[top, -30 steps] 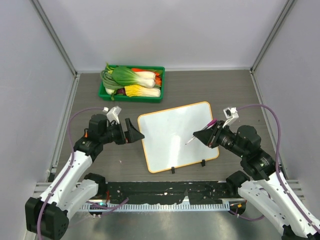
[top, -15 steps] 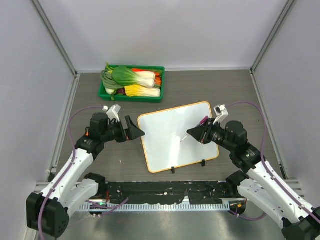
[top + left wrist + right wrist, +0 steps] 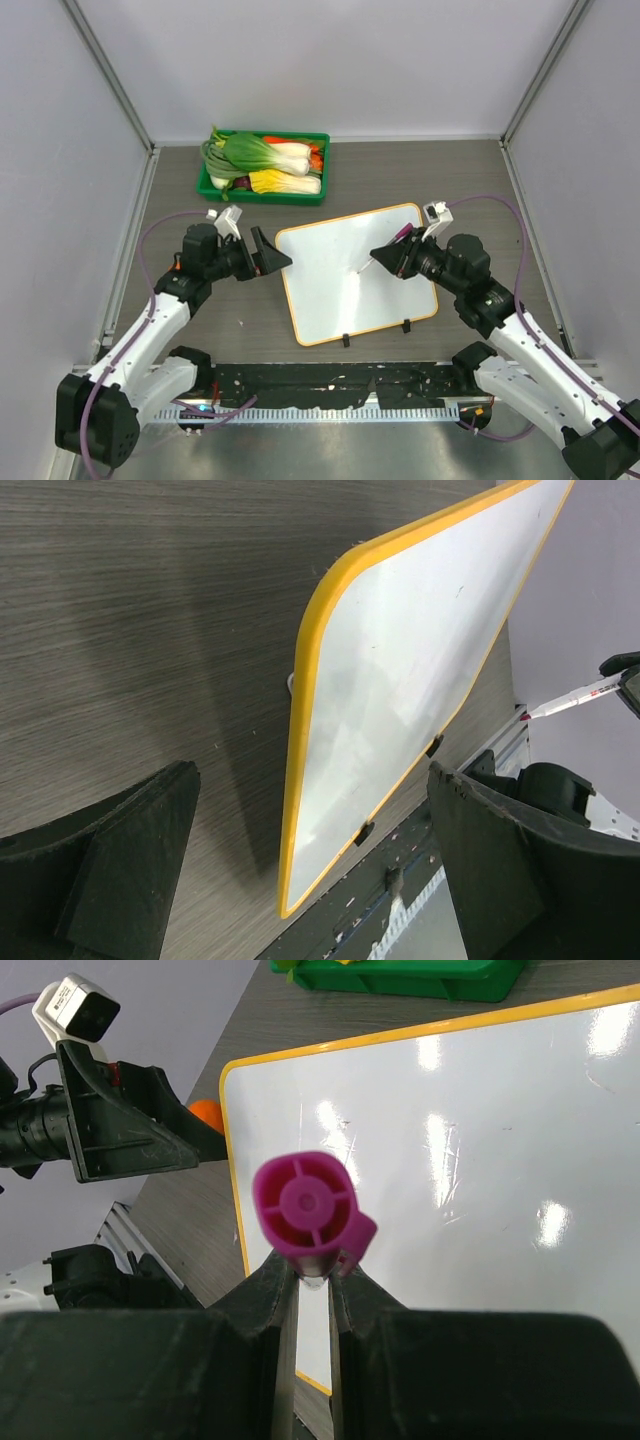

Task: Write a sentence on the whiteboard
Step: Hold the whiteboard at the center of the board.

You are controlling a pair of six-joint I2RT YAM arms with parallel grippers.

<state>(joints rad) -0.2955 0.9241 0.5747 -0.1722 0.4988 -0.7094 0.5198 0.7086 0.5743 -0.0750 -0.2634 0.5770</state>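
- Since a second ago: the left arm has barely shifted. The right arm has shifted slightly leftward, and the pen tip is still over the middle of the board.
- My read: approach is still under way and writing is yet to begin.
- left tool [image 3: 274, 258]: jaws spread wide and holding nothing. It hovers just beside the left edge of the whiteboard [image 3: 330, 295] and is not touching it.
- The whiteboard lies on the desk [image 3: 450, 170] between the two arms, propped on its two black feet at the near edge. The green tray [image 3: 290, 197] of vegetables sits behind it.
- No sentence yet. The board surface is blank in all views, with only glare on it.
- right tool [image 3: 388, 258]: fingers clamped tight on the marker [image 3: 305, 1205], purple cap end towards the wrist and tip aimed down-left at the board.
- The left wrist view shows the tip looking clear of the surface; I can't confirm contact.
- Risk: with the board tilted on its feet and the left tool not bracing it, it may slide under pen pressure.
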